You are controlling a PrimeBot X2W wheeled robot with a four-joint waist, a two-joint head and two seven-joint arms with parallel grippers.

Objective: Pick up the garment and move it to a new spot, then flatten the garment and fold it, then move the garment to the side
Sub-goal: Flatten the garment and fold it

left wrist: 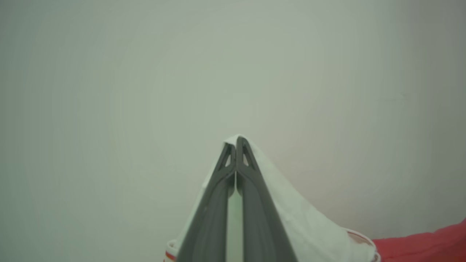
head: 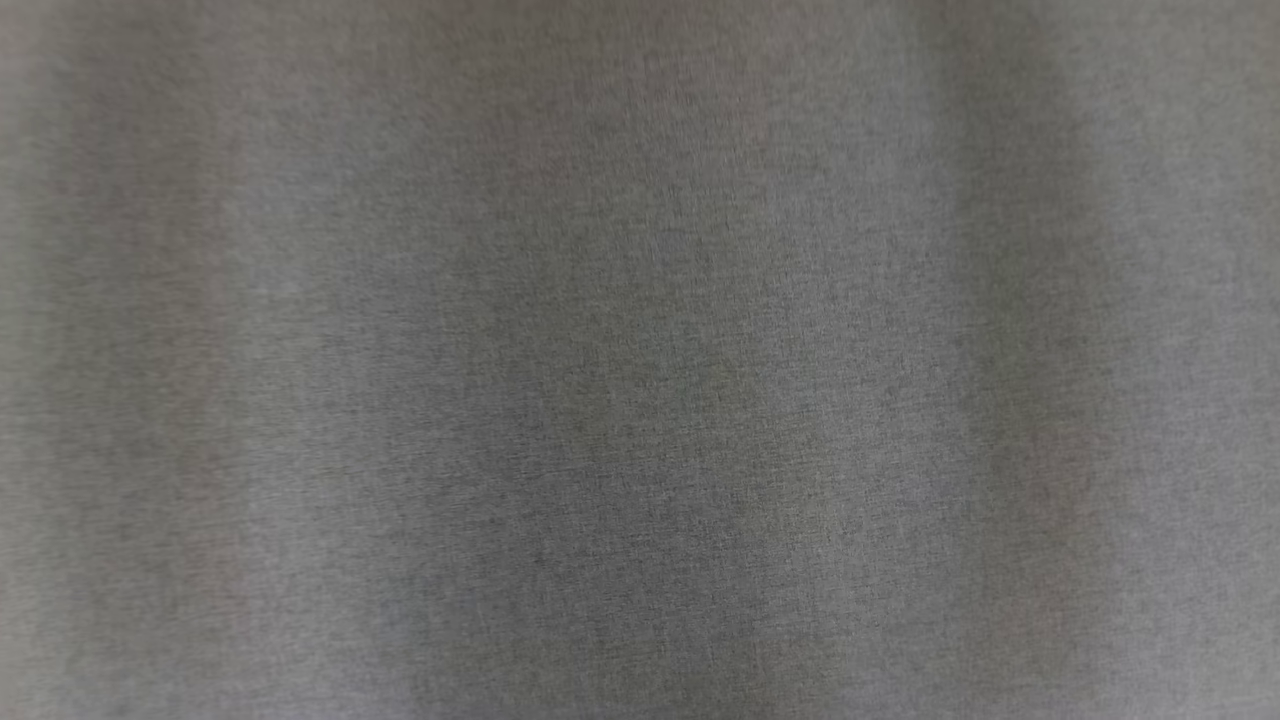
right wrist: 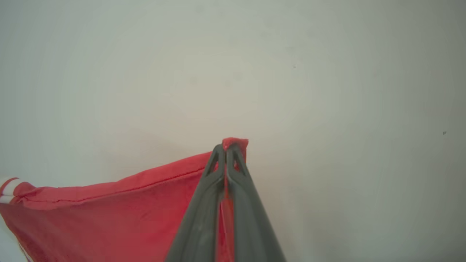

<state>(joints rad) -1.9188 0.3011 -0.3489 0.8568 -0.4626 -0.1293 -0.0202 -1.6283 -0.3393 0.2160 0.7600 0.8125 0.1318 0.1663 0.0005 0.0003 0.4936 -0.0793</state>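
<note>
The left gripper (left wrist: 236, 141) was clamped on a white corner of the garment (left wrist: 305, 218), the right gripper (right wrist: 228, 146) on its red edge. Its long axis ran between them, at lower frame.

One garment (right wrist: 109, 211), a single piece that is red in one part and white in another, with one striped band (right wrist: 9, 189) at 9 o'clock in the right wrist view. Two grippers, the left gripper (left wrist: 236, 142) and the right gripper (right wrist: 226, 147), each have two dark fingers (left wrist: 214, 203) — four in all, both pairs pinched on the cloth. One pale surface (left wrist: 145, 72) lies behind them. One grey weave (head: 640, 360) shows in the head view — what it is, I cannot tell.
</note>
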